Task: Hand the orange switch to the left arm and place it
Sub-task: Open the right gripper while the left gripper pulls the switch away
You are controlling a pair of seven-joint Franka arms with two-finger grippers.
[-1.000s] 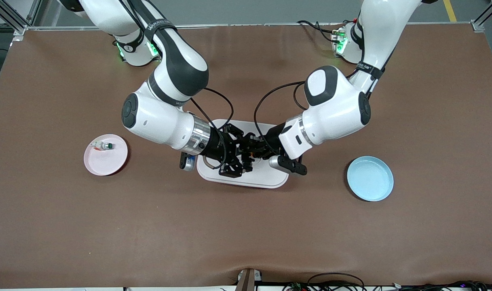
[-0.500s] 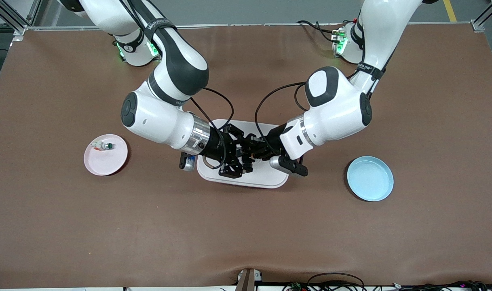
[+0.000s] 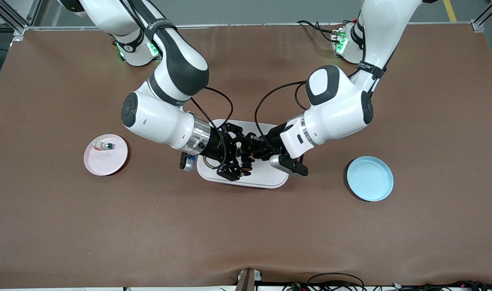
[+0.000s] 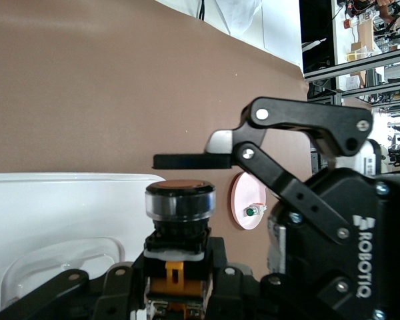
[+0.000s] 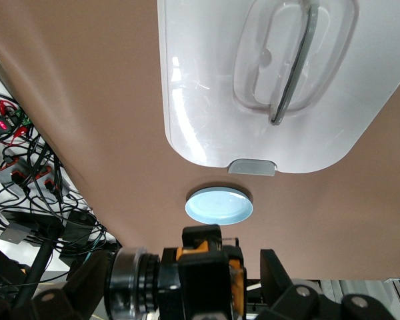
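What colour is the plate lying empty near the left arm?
Light blue plate, clearest in the front view.

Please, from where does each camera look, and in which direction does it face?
Front view: high across the table, facing the bases and looking down; shows both arms, with the left tool and right tool meeting over the box.
Left wrist view: on the left wrist, looking along its tool at the orange switch it grips; the open right tool shows too.
Right wrist view: on the right wrist, looking down at the box lid.
Shared: both wrist views show switch and box.
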